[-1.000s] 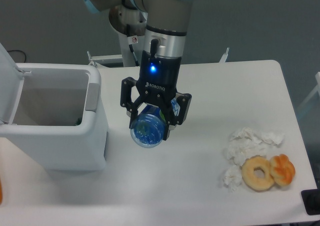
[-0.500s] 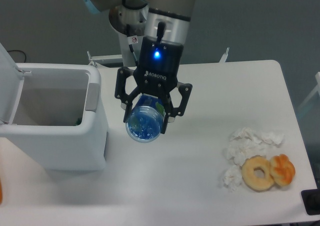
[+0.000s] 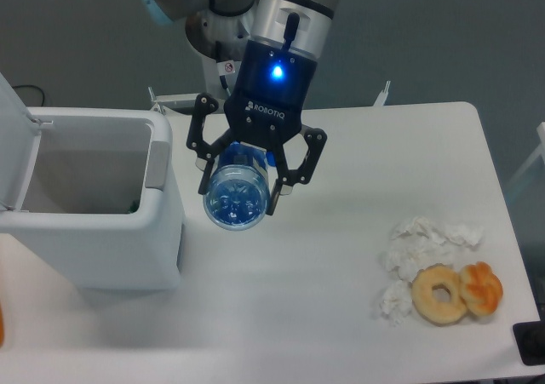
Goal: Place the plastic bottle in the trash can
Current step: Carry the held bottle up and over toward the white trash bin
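The white table (image 3: 341,307) fills most of the view and serves as the anchor for everything else. At its left end stands the trash can (image 3: 128,256), a large white boxy bin with its lid (image 3: 15,137) swung up at the far left and its grey interior exposed. Above the table's middle hangs the robot arm (image 3: 294,9), its black wrist showing a lit blue light and ending in the gripper (image 3: 241,188). The gripper's two fingers (image 3: 209,167) are clamped on either side of the plastic bottle (image 3: 236,198), holding it clear of the table surface. The bottle is blue-tinted and transparent, tilted so that its round ribbed base faces the camera; it sits just to the right of the trash can's right wall, not over the opening. Toward the table's right end lies a cluster of crumpled white tissues (image 3: 417,252). Touching that cluster on its lower right are a ring doughnut (image 3: 439,295) and, just beside it, a smaller orange-brown pastry (image 3: 482,287).
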Robot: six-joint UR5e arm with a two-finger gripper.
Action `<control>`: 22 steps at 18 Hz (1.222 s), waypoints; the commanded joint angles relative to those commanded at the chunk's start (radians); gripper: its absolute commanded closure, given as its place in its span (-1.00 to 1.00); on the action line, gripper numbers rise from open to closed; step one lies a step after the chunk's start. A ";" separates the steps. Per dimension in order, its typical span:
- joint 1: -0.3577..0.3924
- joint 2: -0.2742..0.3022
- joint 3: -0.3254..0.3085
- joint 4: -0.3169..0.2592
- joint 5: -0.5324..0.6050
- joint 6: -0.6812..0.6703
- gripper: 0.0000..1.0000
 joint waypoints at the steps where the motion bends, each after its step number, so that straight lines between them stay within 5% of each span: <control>1: 0.003 0.000 0.002 0.000 -0.020 -0.015 -0.54; 11: -0.008 0.015 -0.009 0.000 -0.204 -0.055 -0.54; 22: -0.127 0.012 -0.023 0.002 -0.229 -0.051 -0.57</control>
